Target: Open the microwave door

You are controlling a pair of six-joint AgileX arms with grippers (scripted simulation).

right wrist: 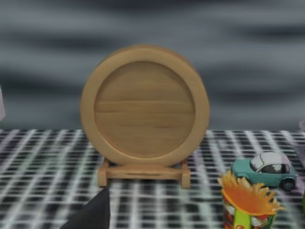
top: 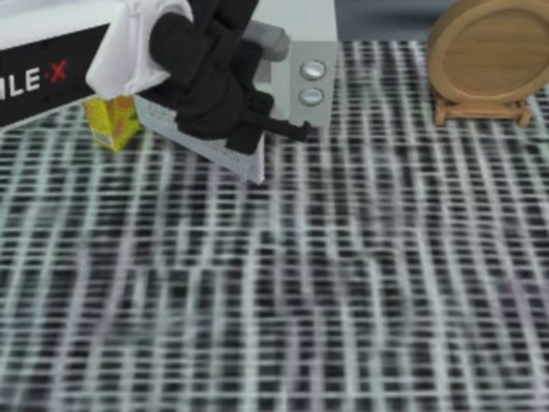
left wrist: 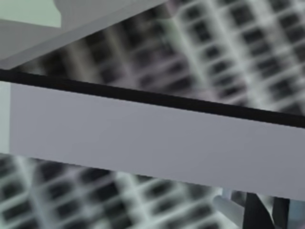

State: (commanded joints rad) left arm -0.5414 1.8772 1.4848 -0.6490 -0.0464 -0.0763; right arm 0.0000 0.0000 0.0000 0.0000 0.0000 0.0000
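From above, the microwave [top: 300, 51] sits at the table's [top: 343, 283] far edge, its door [top: 202, 142] swung out leftward toward the juice carton [top: 111, 122]. The left gripper [top: 287, 129] reaches past the door's free edge; whether its fingers are apart cannot be told. In the left wrist view, the door's edge [left wrist: 152, 138] crosses close. The right wrist view faces the wooden board [right wrist: 144, 107], a toy car [right wrist: 264, 169] and fries [right wrist: 248, 202]; a dark fingertip [right wrist: 93, 212] shows.

Readable text — one partial brand mark only

In the top view, white letters "ILE" and a red "X" stand on a black band on the left arm [top: 51, 60] — cut off at the picture's left edge. The fries cup [right wrist: 248, 210] in the right wrist view bears markings too small to read.
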